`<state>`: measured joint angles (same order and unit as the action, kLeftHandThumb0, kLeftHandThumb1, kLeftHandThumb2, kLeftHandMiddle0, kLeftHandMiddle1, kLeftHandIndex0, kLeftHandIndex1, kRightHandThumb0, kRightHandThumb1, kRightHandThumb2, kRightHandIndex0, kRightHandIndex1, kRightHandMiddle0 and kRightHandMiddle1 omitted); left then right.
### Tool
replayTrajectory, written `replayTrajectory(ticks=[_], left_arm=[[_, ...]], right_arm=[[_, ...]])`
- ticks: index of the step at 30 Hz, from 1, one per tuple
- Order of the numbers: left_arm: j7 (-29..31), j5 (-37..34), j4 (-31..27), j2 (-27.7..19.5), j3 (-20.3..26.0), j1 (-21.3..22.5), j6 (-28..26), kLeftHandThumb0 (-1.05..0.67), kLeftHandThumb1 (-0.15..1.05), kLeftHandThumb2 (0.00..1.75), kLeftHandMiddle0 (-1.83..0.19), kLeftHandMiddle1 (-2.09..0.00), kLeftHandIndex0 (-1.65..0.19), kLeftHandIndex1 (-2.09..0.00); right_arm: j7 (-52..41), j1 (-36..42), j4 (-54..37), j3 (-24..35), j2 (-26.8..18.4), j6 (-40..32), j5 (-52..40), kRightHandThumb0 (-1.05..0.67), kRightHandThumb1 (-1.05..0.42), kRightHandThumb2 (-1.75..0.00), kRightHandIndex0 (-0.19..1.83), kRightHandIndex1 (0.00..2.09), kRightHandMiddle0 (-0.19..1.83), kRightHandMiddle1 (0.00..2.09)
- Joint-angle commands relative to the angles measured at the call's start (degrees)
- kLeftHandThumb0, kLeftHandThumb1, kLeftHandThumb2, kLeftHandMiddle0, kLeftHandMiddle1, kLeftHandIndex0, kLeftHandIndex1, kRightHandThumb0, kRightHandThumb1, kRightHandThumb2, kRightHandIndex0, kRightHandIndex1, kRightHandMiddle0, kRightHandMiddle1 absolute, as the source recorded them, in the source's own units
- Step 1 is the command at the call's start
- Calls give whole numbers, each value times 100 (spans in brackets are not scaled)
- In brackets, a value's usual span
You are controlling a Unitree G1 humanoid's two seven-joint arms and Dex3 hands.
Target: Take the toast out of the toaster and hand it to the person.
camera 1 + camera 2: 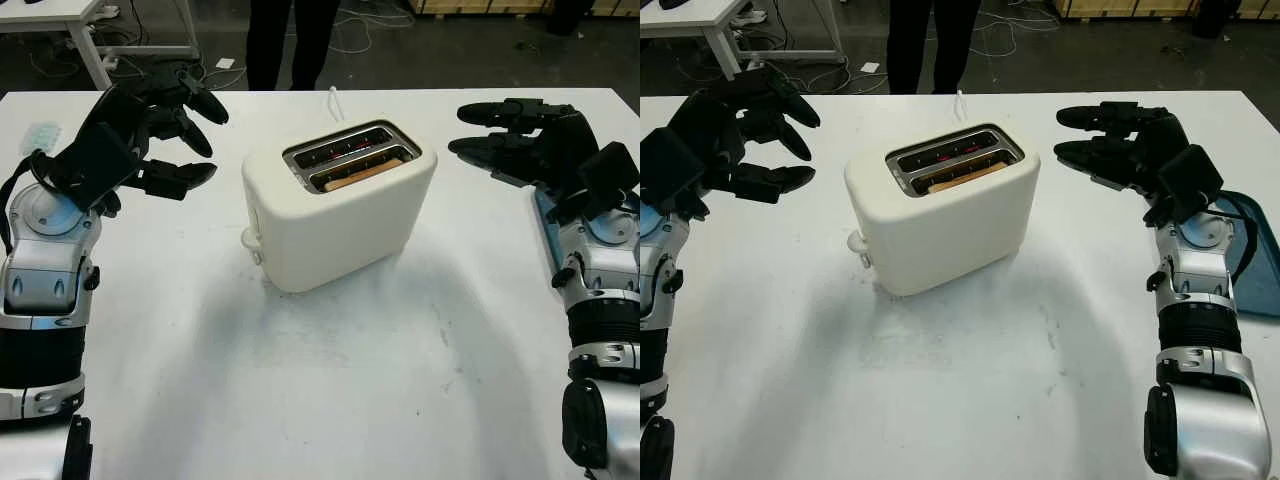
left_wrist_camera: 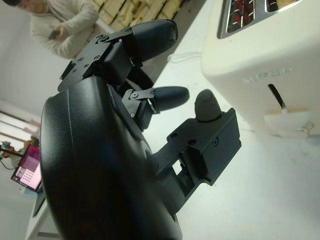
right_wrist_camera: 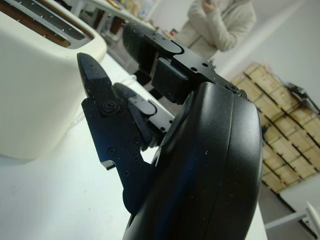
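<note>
One cream toaster (image 1: 335,205) stood on the white table (image 1: 330,380), turned a little askew, with its lever knob (image 1: 249,238) on the near-left end. It had two slots: the nearer one held a single slice of toast (image 1: 357,175), its brown top edge just below the rim, while the farther slot showed red inside. A white cord (image 1: 334,102) ran from behind the toaster toward the far edge.

Two robot hands were up, one on each side of the toaster and neither touching it. The left hand (image 1: 165,125) hung open to the left, holding nothing. The right hand (image 1: 515,135) was open to the right, also holding nothing, its fingertips pointing toward the toaster.

One person (image 1: 290,40) stood at the far side; the head views caught dark trouser legs, whereas the wrist views gave a light sweater (image 3: 220,22). The right eye view added a blue tray (image 1: 1255,255) at the right edge of the table. The right wrist view showed stacked wooden crates (image 3: 280,125) behind the person.
</note>
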<state>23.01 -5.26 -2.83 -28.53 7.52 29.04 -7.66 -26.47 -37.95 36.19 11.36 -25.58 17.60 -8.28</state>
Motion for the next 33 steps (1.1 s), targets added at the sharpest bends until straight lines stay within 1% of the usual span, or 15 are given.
replayTrajectory(ticks=[1,4,9,18,24,28,33], left_arm=[[-17,-8,-3,22,-3,-2,17,44,46,74,-58,-146,-52,-128],[-18,7,-34,22,-16,-9,19,44,44,76,-59,-145,-52,-128],[-4,21,-2,8,-17,-14,73,49,45,76,-59,-144,-53,-128],[7,9,57,5,-25,34,13,49,45,76,-59,-143,-53,-127],[0,70,29,-27,-57,53,-24,50,45,74,-61,-142,-55,-126],[3,84,78,-25,-57,51,78,52,46,72,-63,-140,-56,-125],[24,32,65,-23,-31,50,27,51,47,70,-63,-139,-56,-124]], right_arm=[[0,-66,72,19,40,112,-58,-25,-74,0,116,2,105,2],[-32,-51,50,32,37,92,-93,-25,-73,0,116,2,106,1],[-73,-59,137,29,16,248,-66,-25,-74,-1,116,1,105,1],[-169,-159,364,50,72,296,-163,-24,-75,0,116,1,105,0],[-154,-159,393,53,62,291,-162,-23,-75,0,115,0,105,0],[-140,-155,403,49,63,327,-147,-24,-75,0,116,0,105,0],[-173,-169,423,53,68,328,-172,-25,-75,0,116,0,104,0]])
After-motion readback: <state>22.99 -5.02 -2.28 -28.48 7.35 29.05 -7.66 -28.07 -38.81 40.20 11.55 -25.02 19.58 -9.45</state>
